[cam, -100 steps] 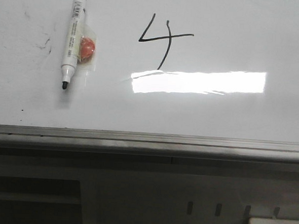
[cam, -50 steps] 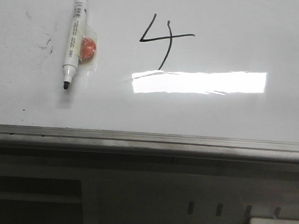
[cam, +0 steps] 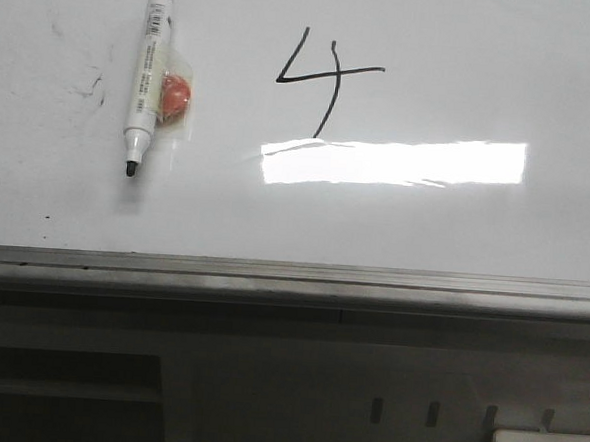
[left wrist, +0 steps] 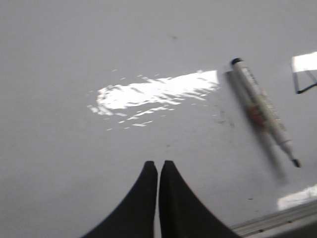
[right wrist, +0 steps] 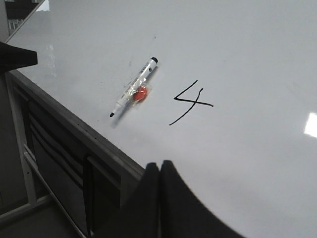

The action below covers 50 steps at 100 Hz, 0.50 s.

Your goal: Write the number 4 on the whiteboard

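From the front, the large glossy white whiteboard [cam: 455, 231] served as the surface and filled the upper part of the view, with a bright rectangular light reflection [cam: 394, 162] across its middle. The number 4 [cam: 323, 83], an open-topped figure in thin black strokes, sat just above the left end of that reflection. Well to its left lay a white marker pen [cam: 144, 77] with a black uncapped tip pointing toward the near edge, an orange blob under clear tape [cam: 173, 93] stuck to its barrel. Faint black smudges [cam: 88, 88] marked the board left of the marker. A grey metal edge strip [cam: 292, 276] bounded the near side; below it stood a grey slotted metal frame [cam: 403, 418]. Neither arm showed here.

In the left wrist view, the left gripper [left wrist: 158, 166] had its black fingers pressed together, holding nothing, above bare board; the marker [left wrist: 262, 109] lay well apart from it.

In the right wrist view, the right gripper [right wrist: 159, 166] was likewise closed and empty, near the board's edge strip [right wrist: 74, 124]. The number 4 [right wrist: 193, 101] lay beyond it, the marker [right wrist: 134, 87] just beside the figure.
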Each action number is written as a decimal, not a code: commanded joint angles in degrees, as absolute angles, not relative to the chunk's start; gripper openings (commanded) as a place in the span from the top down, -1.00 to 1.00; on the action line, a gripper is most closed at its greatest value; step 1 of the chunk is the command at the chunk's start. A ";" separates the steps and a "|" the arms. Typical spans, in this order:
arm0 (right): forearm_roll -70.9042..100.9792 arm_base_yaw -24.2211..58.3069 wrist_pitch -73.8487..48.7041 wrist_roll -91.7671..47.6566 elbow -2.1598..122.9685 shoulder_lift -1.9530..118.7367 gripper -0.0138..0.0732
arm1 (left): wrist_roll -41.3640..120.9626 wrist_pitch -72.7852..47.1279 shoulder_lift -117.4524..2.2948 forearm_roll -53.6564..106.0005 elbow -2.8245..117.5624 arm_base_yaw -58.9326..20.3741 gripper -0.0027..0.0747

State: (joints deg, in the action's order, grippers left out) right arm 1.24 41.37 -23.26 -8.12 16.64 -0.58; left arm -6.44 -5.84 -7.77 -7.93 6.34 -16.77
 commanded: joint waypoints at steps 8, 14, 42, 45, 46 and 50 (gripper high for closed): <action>0.50 41.10 -18.95 -8.67 18.06 -0.22 0.83 | -5.86 -5.75 -4.05 -5.61 7.86 -6.37 0.98; 0.50 41.10 -18.95 -8.67 18.06 -0.22 0.83 | -4.72 -5.38 -2.98 -3.28 6.96 -2.93 0.98; 0.50 41.10 -18.95 -8.67 18.06 -0.22 0.83 | -3.66 -5.48 1.30 -1.59 0.29 2.61 0.98; 0.50 41.10 -18.95 -8.67 18.06 -0.22 0.83 | -3.66 -5.62 1.57 -1.59 -0.67 2.61 0.98; 0.50 41.10 -18.95 -8.67 18.06 -0.22 0.83 | -3.66 -5.62 1.59 -1.59 -0.86 2.61 0.98; 0.50 41.10 -18.95 -8.67 18.06 -0.22 0.83 | -3.66 -5.62 1.75 -1.47 -1.83 2.61 0.98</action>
State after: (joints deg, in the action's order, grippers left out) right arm 1.24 41.37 -23.26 -8.12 16.64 -0.58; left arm -3.79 -10.47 0.34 -2.19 -0.29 2.50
